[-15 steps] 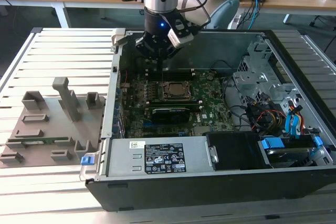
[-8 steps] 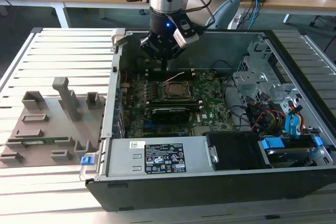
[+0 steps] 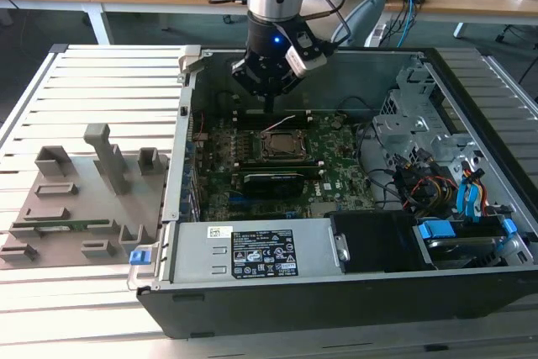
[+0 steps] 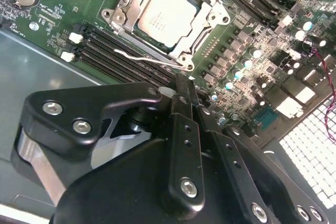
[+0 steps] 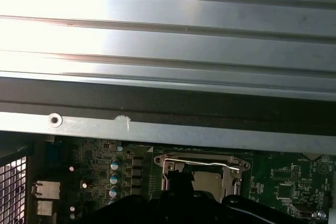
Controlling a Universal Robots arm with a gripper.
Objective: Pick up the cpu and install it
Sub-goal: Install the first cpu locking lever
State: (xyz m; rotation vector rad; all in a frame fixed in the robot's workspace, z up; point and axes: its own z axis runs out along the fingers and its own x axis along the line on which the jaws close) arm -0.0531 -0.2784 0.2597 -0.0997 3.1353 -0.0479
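black gripper (image 4: 181, 90), fingers pinched together holding nothing, hangs just beside flat silvery square cpu (image 4: 167, 15) seated in socket

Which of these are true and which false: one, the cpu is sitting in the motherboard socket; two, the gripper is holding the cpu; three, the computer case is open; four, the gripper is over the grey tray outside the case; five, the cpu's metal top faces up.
1. The cpu sits in the socket on the motherboard. True.
2. The gripper holds the cpu. False: it is above the board, apart from the cpu, which lies in the socket.
3. The computer case is open. True.
4. The gripper is over the grey tray. False: it hangs inside the case, above the motherboard.
5. The cpu's metal top faces up. True.
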